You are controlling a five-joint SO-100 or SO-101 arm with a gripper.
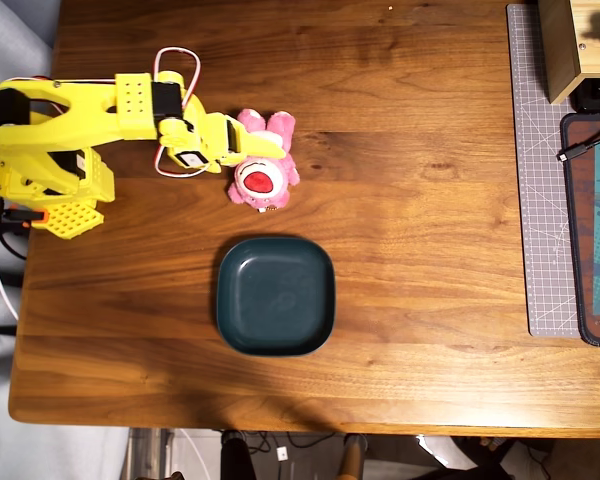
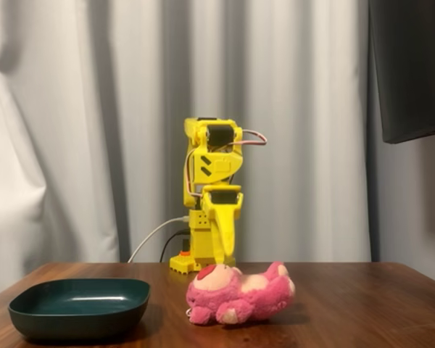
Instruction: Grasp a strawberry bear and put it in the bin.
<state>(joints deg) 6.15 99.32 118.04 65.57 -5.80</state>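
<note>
One strawberry bear (image 1: 261, 172) lies on the tabletop (image 1: 420, 250), toward its left edge in the overhead view, apart from the bin (image 1: 275, 296). Jaws (image 1: 270, 152) hang over the bear; whether clenched, I cannot tell.

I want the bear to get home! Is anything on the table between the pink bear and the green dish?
No. In the overhead view only bare wooden table lies between the strawberry bear and the bin.

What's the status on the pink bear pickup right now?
End effector above strawberry bear, no grasp seen, jaw state unclear. Bear lying on table, outside bin. Bin empty, path clear.
</note>
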